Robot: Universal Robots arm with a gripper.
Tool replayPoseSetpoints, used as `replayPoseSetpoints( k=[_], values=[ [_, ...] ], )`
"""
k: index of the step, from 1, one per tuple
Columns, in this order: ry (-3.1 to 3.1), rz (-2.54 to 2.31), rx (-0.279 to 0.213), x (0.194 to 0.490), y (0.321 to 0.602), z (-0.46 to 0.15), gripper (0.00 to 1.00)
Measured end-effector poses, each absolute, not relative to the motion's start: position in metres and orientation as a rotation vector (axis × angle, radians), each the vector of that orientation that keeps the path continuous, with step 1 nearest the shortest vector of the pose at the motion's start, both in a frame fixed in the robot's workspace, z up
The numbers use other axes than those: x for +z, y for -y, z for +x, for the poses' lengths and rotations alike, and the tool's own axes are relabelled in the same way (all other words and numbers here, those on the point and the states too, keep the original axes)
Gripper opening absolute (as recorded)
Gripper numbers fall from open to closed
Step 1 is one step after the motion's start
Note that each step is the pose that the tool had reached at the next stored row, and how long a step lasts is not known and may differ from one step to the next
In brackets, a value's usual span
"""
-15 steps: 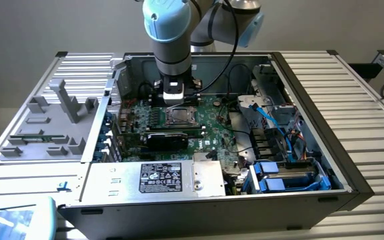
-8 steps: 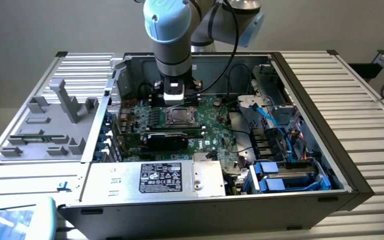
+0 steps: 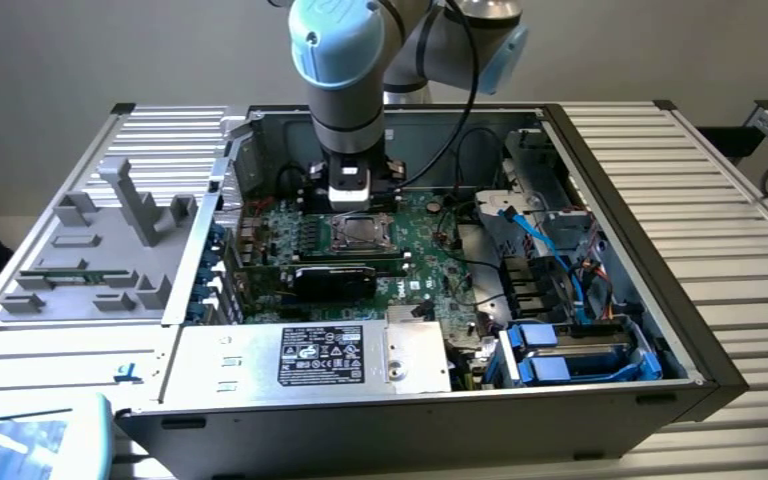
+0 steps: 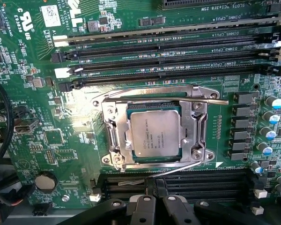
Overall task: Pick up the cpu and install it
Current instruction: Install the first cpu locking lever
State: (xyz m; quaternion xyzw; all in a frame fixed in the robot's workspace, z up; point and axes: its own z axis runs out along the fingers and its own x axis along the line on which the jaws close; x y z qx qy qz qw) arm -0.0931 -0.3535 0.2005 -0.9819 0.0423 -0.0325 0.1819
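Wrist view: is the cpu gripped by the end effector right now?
No, the cpu lies flat inside the socket frame, apart from the shut end effector.

The cpu (image 4: 155, 134) sits in the socket frame (image 4: 199, 111) on the motherboard (image 4: 18, 56).

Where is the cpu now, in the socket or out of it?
In: the cpu lies flat inside the metal socket frame on the green board.
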Motion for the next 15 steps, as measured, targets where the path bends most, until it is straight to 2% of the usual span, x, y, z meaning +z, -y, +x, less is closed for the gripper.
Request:
replayPoseSetpoints(
  k=[15],
  values=[
    [-0.119, -2.772, -0.093, 0.1978, 0.3536, -0.0926, 0.12]
  ],
)
